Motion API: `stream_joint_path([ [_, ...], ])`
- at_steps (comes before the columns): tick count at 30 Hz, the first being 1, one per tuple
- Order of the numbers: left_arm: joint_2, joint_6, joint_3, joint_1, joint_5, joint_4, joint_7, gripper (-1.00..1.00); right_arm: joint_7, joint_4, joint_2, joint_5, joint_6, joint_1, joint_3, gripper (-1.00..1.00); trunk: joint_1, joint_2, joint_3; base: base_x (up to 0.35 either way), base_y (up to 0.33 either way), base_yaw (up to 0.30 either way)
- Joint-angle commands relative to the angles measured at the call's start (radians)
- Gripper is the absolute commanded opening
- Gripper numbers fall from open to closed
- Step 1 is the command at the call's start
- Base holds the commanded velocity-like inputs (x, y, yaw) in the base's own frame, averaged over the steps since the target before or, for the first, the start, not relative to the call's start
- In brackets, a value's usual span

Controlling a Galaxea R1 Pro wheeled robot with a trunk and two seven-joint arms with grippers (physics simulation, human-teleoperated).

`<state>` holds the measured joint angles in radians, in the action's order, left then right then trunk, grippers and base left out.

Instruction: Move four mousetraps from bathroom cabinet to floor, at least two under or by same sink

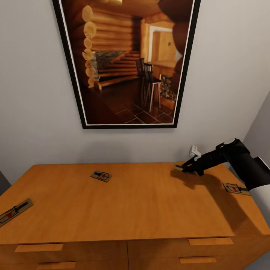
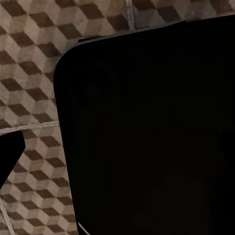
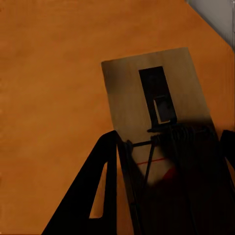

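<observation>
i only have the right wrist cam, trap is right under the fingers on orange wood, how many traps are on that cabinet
Observer: Four. The head view shows the right gripper at one mousetrap near the back edge of the cabinet top.
Operator: where are the other three
Observer: One lies near the right edge, one at mid-back left of centre, one at the far left edge.
Operator: am i closed on it yet
Observer: I cannot tell. In your wrist view the fingers flank the trap, but contact isn't clear.
Operator: left arm doing anything
Observer: Its wrist camera looks down on the cube-pattern bathroom floor, with a dark body blocking most of the picture.
</observation>
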<state>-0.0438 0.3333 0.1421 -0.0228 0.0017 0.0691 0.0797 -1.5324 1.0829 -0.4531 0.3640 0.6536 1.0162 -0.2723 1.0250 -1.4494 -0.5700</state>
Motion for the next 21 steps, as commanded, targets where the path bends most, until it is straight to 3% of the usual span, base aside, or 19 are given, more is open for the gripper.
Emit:
stream_joint_path([
  [1, -0.001, 0.007, 0.008, -0.002, 0.0, 0.005, 0.006, 1.0, -0.008, 0.014, -0.001, 0.004, 0.028, 0.001, 0.002, -1.0, 0.0, -0.001, -0.001, 0.0, 0.0, 0.0],
  [8, -0.001, 0.008, 0.008, -0.002, 0.0, 0.005, 0.006, 1.0, -0.008, 0.041, -0.002, 0.004, 0.053, 0.001, 0.008, -1.0, 0.0, -0.001, -0.001, -0.088, 0.009, 0.0],
  [21, 0.0, 0.007, 0.008, -0.002, 0.0, 0.005, 0.006, 1.0, -0.007, 0.042, -0.003, 0.004, 0.054, 0.001, 0.008, -1.0, 0.0, -0.001, -0.001, -0.29, 0.079, 0.0],
])
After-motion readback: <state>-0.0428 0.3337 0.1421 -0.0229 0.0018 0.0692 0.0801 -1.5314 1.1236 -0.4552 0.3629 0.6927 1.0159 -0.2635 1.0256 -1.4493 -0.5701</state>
